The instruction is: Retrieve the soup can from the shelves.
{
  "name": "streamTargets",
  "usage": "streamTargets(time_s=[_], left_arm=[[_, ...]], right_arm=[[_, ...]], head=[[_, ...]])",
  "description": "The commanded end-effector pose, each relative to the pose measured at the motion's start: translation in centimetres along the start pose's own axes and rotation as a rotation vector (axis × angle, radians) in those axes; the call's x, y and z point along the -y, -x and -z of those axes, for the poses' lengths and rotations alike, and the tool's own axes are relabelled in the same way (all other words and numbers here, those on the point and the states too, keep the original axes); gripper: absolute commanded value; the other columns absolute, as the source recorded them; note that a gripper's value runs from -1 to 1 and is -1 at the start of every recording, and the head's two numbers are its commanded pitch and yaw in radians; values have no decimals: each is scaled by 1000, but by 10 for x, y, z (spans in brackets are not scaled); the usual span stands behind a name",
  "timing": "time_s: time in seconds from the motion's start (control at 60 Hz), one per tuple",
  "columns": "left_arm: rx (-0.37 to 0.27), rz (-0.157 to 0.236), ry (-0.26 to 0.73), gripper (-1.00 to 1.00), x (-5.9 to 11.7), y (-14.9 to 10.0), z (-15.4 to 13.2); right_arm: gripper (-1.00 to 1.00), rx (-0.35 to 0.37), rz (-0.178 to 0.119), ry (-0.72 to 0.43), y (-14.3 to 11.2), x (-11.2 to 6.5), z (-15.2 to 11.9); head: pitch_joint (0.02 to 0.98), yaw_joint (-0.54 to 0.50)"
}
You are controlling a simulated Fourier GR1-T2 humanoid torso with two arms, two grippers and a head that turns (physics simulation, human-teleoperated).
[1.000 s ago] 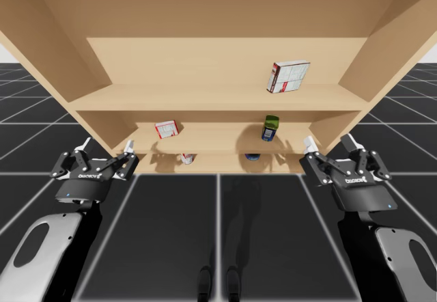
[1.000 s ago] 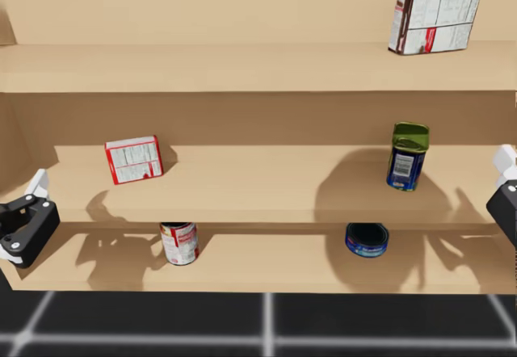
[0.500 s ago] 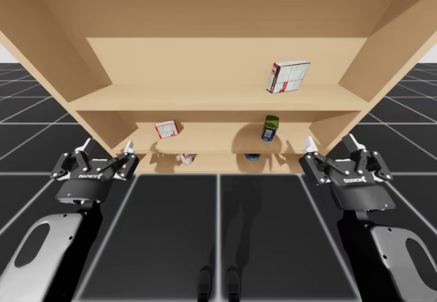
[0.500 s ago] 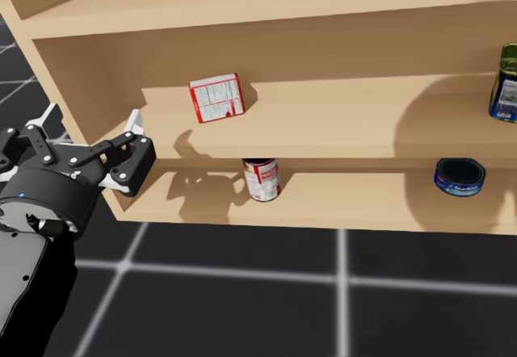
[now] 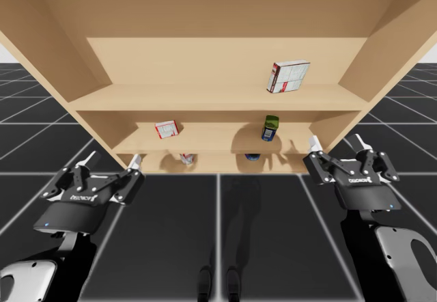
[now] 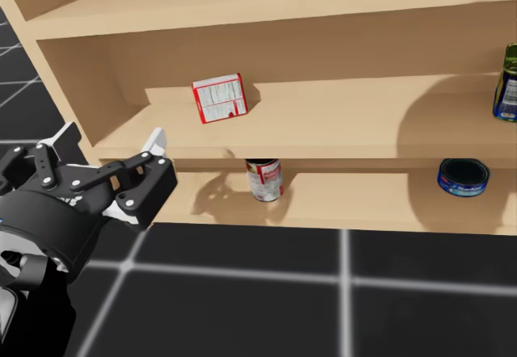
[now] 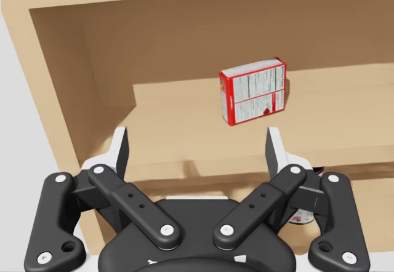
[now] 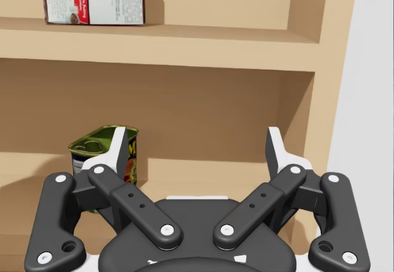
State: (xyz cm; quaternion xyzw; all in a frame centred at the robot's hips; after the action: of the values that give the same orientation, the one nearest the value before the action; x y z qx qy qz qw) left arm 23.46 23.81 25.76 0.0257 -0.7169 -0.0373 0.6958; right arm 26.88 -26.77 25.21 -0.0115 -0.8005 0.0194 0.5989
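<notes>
The red-and-white soup can (image 6: 263, 179) is shown upright on the lowest shelf (image 6: 363, 203). The left gripper (image 5: 111, 167) and right gripper (image 5: 336, 145) are held in front of it, both with jaws released.

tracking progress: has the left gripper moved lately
Yes: in the high view my left gripper has pulled back from the shelves, toward the bottom edge.
</notes>
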Motion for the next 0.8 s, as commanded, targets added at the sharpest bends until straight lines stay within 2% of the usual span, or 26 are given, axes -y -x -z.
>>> streamTargets(time_s=[0.017, 0.067, 0.117, 0.15, 0.2, 0.25, 0.267, 0.333, 0.383, 0.4, 0.483, 0.55, 0.583, 0.65, 0.8], left_arm=[[-71, -36, 58, -1000, 25, 8, -24], [-81, -47, 73, -1000, 30, 11, -26], [-84, -38, 89, -1000, 36, 18, -27], [-79, -56, 85, -1000, 43, 27, -26], [-95, -32, 90, -1000, 49, 37, -25], [-101, -52, 85, -1000, 53, 44, -23], [-103, -37, 85, -1000, 56, 51, -20], [-116, -56, 78, -1000, 60, 60, -15], [-123, -47, 81, -1000, 61, 64, -11], [-148, -63, 87, -1000, 61, 68, -7], [-172, -95, 91, -1000, 61, 74, 3], [-177, -103, 75, -1000, 60, 79, 11], [-185, -129, 86, -1000, 61, 81, 17], [-189, -117, 76, -1000, 63, 83, 23], [-219, -135, 87, -1000, 71, 87, 48]], right_arm=[[-1000, 2, 4, 4, 0, 2, 0], [-1000, 2, 5, 4, 0, 2, 1], [-1000, 2, 6, 4, 0, 2, 1], [-1000, 3, 3, 3, 0, 2, 1], [-1000, 4, 1, 3, 0, 3, 1], [-1000, 5, 0, 3, 0, 3, 1], [-1000, 5, 1, 3, 0, 3, 0], [-1000, 8, 3, 1, -1, 3, 0], [-1000, 11, 2, -1, -1, 2, 0], [-1000, 13, -2, -3, -2, 2, 0], [-1000, 17, -12, -3, -2, 2, 0], [-1000, 18, -13, -3, -1, 2, 0], [-1000, 18, -12, -3, -2, 1, 0], [-1000, 18, -12, -6, -1, 0, 0], [-1000, 17, -13, -11, 0, -1, 1]], head=[[701, 218], [701, 219], [701, 220], [700, 219], [700, 218], [700, 217], [700, 217], [698, 217], [697, 218], [694, 218], [692, 217], [693, 217], [694, 216], [693, 215], [692, 216]])
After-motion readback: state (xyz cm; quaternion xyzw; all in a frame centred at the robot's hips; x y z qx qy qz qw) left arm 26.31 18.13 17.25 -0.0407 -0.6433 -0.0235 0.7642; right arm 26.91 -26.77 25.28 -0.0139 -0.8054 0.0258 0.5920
